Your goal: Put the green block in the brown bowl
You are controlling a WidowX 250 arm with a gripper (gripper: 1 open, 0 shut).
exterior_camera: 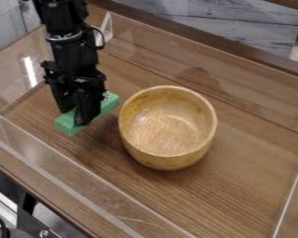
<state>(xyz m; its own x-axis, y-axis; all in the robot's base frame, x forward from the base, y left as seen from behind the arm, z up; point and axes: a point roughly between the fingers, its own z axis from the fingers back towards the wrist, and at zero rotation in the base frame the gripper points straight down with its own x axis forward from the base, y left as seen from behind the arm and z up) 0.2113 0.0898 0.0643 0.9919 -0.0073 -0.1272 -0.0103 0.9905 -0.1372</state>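
End effector [82, 119] clamped on green block [90, 115], left of brown bowl [168, 125].

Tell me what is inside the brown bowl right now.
The brown bowl shows only its bare wooden inside; nothing lies in it. The green block sits outside, left of the bowl, with the shut gripper on it, covering its middle.

camera: single | high front-side | angled down on table [251, 177] | near

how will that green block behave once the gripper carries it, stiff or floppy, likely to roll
Probably stiff: the green block keeps straight edges with the gripper shut on it. Its flat faces make rolling unlikely. It looks light for its size, though the smooth sides could let it twist between the fingers.
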